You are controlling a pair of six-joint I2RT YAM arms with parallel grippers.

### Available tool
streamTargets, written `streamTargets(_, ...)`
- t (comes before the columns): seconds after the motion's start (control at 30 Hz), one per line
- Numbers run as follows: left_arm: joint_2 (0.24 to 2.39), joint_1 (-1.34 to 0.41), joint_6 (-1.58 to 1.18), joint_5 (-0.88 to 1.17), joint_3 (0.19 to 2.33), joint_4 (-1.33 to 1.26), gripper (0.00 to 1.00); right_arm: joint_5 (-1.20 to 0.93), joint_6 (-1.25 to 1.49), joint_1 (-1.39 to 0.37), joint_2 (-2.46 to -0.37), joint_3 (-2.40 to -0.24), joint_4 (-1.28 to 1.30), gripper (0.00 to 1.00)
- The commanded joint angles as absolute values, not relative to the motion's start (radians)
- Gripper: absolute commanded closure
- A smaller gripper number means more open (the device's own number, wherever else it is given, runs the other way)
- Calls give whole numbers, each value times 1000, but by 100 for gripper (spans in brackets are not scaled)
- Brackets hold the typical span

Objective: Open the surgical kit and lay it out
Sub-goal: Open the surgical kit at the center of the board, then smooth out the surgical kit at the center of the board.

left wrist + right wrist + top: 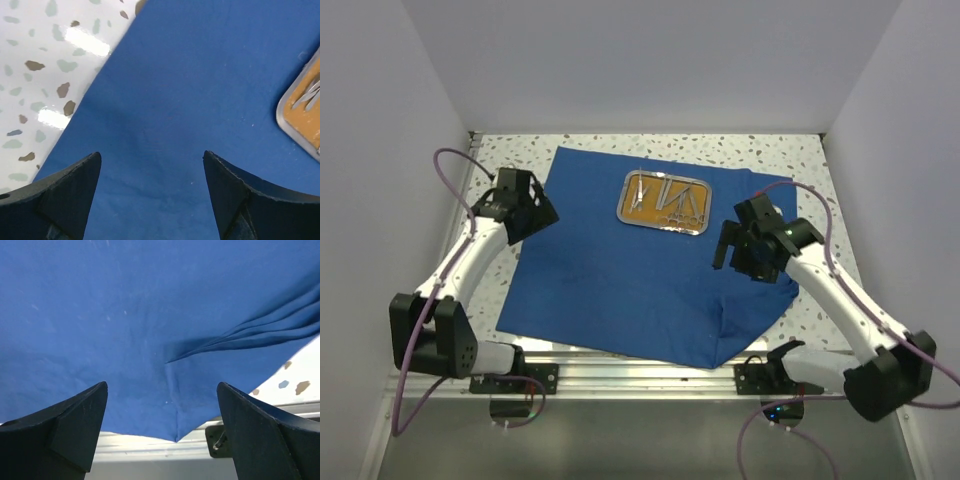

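Steel tray [650,216] on blue cloth [610,270], silvery instruments [670,197] inside, perhaps scissors

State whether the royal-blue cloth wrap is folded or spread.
Spread. The royal-blue cloth wrap lies open on the speckled table, creased near its right corner, with the rounded steel tray uncovered on it.

This looks like a robotics lab test cell. Plain pale walls [650,60] box in a white speckled desk [800,150] on three sides. Two white-and-black robot arms, left [470,260] and right [840,300], trailing purple cables [448,151], are bolted to a ribbed aluminium rail [640,372] along its near edge.
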State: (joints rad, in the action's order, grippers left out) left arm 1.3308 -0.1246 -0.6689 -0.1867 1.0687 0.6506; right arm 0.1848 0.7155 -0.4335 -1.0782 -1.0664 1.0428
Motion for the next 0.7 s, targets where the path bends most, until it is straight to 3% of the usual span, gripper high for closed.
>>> streamTargets(0.0,1403,-121,-612,-101,1049,549,13,20,664,-439,-1179,-1057,1042,7)
streamTargets(0.3,1594,-123,-584,-60,1121,450,15,3,606,-483,-1262,-966,1111,27)
streamTargets(0.67,1690,-123,-577,-14,1164,385,15,92,676,-594,-1382,-916,1074,30)
